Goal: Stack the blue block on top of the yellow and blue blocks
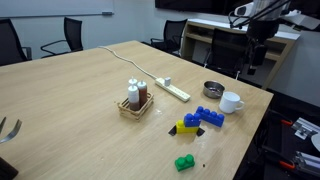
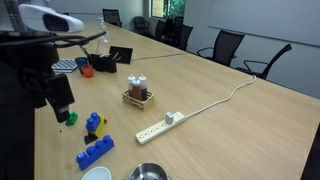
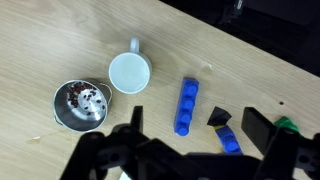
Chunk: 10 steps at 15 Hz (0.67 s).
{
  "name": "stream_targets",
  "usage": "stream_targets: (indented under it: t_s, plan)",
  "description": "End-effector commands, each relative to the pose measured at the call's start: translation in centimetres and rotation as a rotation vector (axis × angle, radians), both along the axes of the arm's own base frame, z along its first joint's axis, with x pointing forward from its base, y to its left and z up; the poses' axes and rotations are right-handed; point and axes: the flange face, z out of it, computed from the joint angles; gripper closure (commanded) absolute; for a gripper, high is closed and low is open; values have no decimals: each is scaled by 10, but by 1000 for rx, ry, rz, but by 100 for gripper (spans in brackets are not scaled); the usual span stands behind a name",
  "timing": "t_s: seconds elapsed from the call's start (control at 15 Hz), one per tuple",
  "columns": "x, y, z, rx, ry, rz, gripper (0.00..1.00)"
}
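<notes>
The blue block [image 3: 187, 106] lies flat on the wooden table, oblong and studded; it also shows in both exterior views [image 1: 210, 116] [image 2: 95, 152]. The yellow and blue blocks [image 1: 188, 126] [image 2: 95, 125] lie close beside it. In the wrist view their navy part [image 3: 230, 140] shows, with only a sliver of yellow. My gripper [image 3: 197, 128] is open and empty, well above the table. Its dark fingers frame both the blue block and the pair. It also appears in both exterior views [image 1: 254, 64] [image 2: 62, 112].
A white mug [image 3: 129, 72] and a metal bowl [image 3: 82, 105] stand just beyond the blue block. A green brick [image 1: 184, 162] lies near the table edge. A caddy with shakers [image 1: 136, 103] and a power strip [image 1: 173, 91] sit mid-table. Office chairs surround the table.
</notes>
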Motion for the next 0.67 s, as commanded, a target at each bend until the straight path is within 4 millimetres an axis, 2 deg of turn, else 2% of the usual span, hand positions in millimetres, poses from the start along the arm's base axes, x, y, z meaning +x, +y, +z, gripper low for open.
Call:
stream_targets:
  t_s: [0.0, 0.33, 0.6]
  plan:
    - [4, 11, -17, 46, 25, 45, 0]
    - [10, 34, -65, 157, 87, 170, 0]
    - [18, 40, -104, 223, 169, 314, 0]
